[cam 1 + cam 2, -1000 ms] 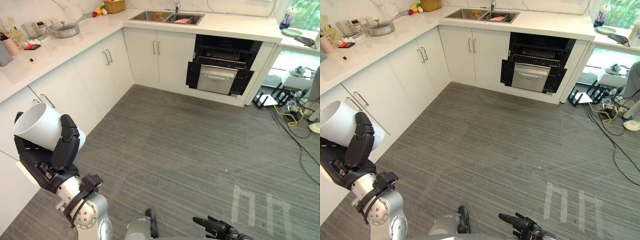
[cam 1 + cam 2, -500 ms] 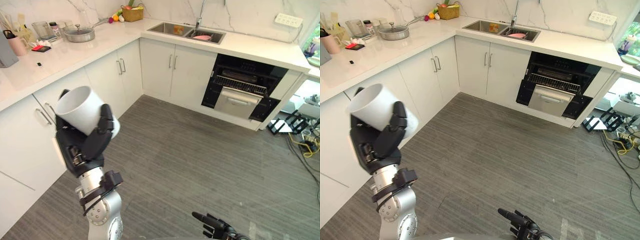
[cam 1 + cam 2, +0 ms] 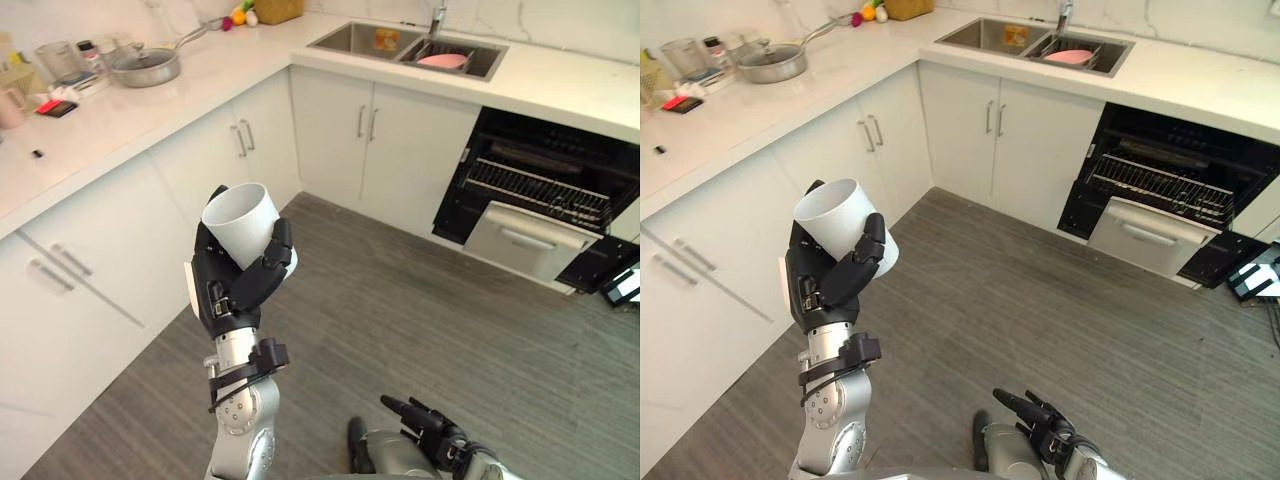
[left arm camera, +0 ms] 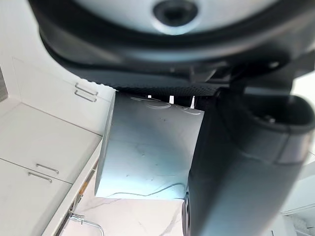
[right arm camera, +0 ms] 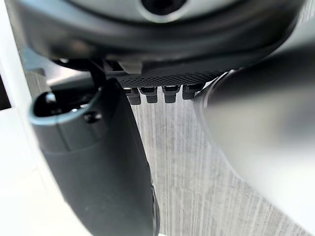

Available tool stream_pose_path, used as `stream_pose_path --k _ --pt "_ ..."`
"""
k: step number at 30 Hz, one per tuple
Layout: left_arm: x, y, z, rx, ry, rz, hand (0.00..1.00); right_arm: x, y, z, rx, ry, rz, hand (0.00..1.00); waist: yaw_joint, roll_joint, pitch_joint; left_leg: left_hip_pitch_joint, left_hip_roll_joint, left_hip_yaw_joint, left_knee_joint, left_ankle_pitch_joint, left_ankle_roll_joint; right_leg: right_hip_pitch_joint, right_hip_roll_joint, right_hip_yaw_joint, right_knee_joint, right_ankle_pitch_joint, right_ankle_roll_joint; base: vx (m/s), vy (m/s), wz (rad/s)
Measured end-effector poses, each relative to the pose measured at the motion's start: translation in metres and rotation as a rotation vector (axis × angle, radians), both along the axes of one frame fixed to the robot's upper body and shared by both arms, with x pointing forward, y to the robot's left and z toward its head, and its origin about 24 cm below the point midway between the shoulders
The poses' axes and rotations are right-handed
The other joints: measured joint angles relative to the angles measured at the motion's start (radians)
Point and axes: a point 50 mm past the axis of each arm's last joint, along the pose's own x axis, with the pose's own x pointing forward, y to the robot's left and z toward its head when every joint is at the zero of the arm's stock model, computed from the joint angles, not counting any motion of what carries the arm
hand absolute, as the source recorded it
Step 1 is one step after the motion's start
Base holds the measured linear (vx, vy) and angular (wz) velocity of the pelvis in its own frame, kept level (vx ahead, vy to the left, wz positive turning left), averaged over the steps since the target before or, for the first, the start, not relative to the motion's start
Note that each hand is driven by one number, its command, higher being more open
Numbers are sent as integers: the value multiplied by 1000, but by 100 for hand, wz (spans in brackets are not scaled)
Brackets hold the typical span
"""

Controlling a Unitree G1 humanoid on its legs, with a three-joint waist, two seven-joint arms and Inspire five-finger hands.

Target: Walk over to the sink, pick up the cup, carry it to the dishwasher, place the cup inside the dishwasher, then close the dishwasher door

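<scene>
R hand (image 3: 1032, 418) is seen low at the near edge, fingers straight, nothing held. Just beyond, the cup (image 3: 243, 220) is gripped in L hand (image 3: 232, 292), fingers & thumb curled round its wall, mouth tilted up, raised above the floor (image 3: 420, 320). Farther off, the dishwasher (image 3: 545, 195) is seen open w/ wire rack showing. The sink (image 3: 400, 42) is set in the counter (image 3: 560, 85) beyond.

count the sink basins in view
2, side by side in the counter: the left basin, with something orange inside, and the right basin, holding a pink dish. No others seem hidden.
</scene>
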Motion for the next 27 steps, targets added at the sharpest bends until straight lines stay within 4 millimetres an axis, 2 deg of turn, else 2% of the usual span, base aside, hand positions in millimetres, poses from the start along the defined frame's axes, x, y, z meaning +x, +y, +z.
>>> stream_pose_path --k 1,2,3,4,5,6,7,8,9,10,11,12,13,21,23,24,25,26,27 --pt "-1 -4 1 -5 -8 -22 0 -5 0 0 -15 15 3 100 10 1 12 -163 60 10 292 -8 10 89 24 5 -47 -17 -14 427 -151 -11" --pt "-2 -4 0 1 -8 -28 0 -7 0 -1 -16 25 4 100 13 -2 14 -223 76 15 360 -23 18 121 29 8 -66 -24 -18 474 -160 -7" --pt "-3 -3 0 9 -9 -37 0 -12 0 -2 -20 39 4 100 25 -9 17 -299 92 29 407 -53 41 164 33 18 -94 -32 -23 383 -90 -20" --pt "-3 -2 0 20 -19 -46 0 -17 -3 -3 -20 58 -5 100 41 -9 18 -378 96 63 383 -103 64 218 33 41 -129 -40 -25 485 -71 -38" --pt "-3 1 3 26 -37 -53 0 -19 -5 -5 -18 72 -11 100 55 -9 17 -434 81 92 271 -154 73 256 27 67 -153 -41 -27 438 -21 -48" --pt "-3 3 5 21 -47 -53 0 -20 -5 -6 -16 78 -11 100 60 -14 20 -440 64 107 178 -168 76 274 19 82 -158 -42 -28 469 42 -63" --pt "-4 7 7 33 -61 -46 0 -18 -3 -7 -13 86 5 100 67 -26 23 -436 10 113 -70 -175 83 296 -4 118 -164 -49 -15 467 95 -74" --pt "-4 7 8 39 -70 -46 0 -15 -3 -8 -7 83 15 100 65 -29 21 -428 -47 87 -318 -142 75 304 -26 150 -166 -63 9 460 121 -74" --pt "-4 7 9 41 -71 -51 0 -14 -3 -8 -7 81 19 100 62 -28 20 -423 -69 67 -430 -103 75 311 -33 162 -170 -71 22 440 159 -70" --pt "-4 3 9 40 -72 -69 0 -15 -3 -9 -11 78 22 100 58 -22 16 -411 -95 33 -599 20 80 327 -38 193 -174 -89 50 457 203 -74" --pt "-5 -2 9 39 -73 -92 0 -17 -3 -10 -16 77 21 100 59 -20 12 -385 -99 14 -684 183 93 351 -36 224 -173 -114 70 469 217 -75" --pt "-5 -4 9 41 -74 -102 0 -18 -3 -11 -18 79 17 100 57 -25 4 -371 -104 15 -701 212 135 363 -42 236 -170 -131 73 293 140 -47" --pt "4 -21 -22 211 11 -293 0 -6 24 -15 60 33 -76 100 8 -70 -42 -209 -138 67 -910 256 119 332 -148 194 -191 -136 93 99 49 -14" --pt "2 -19 -25 206 29 -276 0 -7 23 -15 63 33 -74 100 7 -73 -41 -195 -143 91 -910 247 127 338 -157 203 -196 -136 95 0 0 -6" --pt "1 -17 -26 203 42 -259 0 -8 24 -15 73 30 -69 100 8 -76 -42 -192 -157 95 -906 238 135 342 -173 198 -202 -145 111 0 0 0" --pt "1 -15 -27 203 48 -239 0 -10 23 -15 75 28 -64 100 8 -82 -48 -199 -178 110 -893 216 146 339 -196 187 -202 -165 126 62 75 16" --pt "0 -13 -27 217 51 -220 0 -12 22 -15 75 25 -60 100 7 -94 -55 -239 -195 143 -800 164 160 330 -235 161 -182 -204 148 92 96 21" --pt "0 -12 -27 224 53 -212 0 -13 21 -15 71 23 -56 100 8 -104 -60 -265 -206 165 -727 116 166 325 -258 142 -170 -217 167 130 115 32" --pt "-2 -9 -28 233 61 -194 0 -17 21 -16 65 26 -58 100 8 -120 -69 -280 -235 202 -613 19 169 326 -308 81 -130 -222 213 236 115 25"
